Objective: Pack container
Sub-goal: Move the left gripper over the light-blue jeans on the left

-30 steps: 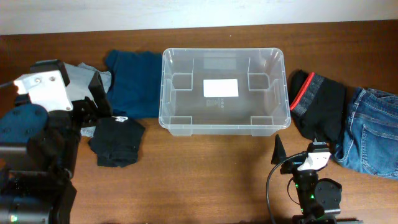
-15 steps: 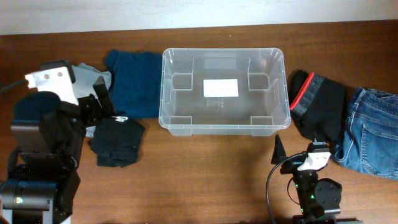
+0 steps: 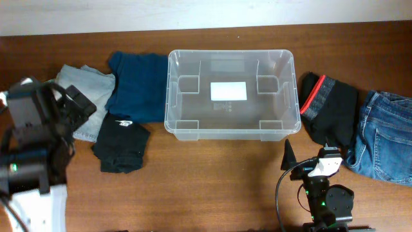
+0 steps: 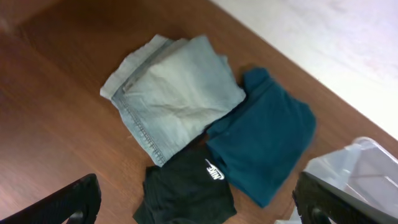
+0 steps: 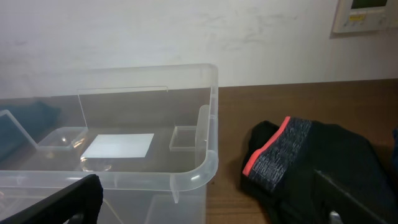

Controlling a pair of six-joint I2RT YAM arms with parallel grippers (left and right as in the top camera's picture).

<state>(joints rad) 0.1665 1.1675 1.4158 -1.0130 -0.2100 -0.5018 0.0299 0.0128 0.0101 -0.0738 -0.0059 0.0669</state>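
The clear plastic container (image 3: pixel 170 90) stands at the table's middle with only its white label on the bottom; it also shows in the right wrist view (image 5: pixel 208 93). My left gripper (image 3: pixel 72 108) is open and empty, hovering over the left pile, above a black Nike garment (image 4: pixel 186 190). A folded light denim piece (image 4: pixel 174 87) and a teal shirt (image 4: pixel 261 134) lie beside it. My right gripper (image 5: pixel 211 196) is open and empty, low at the container's front right corner. A black garment with a red band (image 5: pixel 311 162) lies to its right.
Blue jeans (image 3: pixel 386 135) lie at the far right edge beside the black red-banded garment (image 3: pixel 331 106). The left pile lies against the container's left wall. A white wall runs behind the table.
My left arm has pulled back to the left and toward the front, uncovering the light denim piece. The garments and the right arm have not moved.
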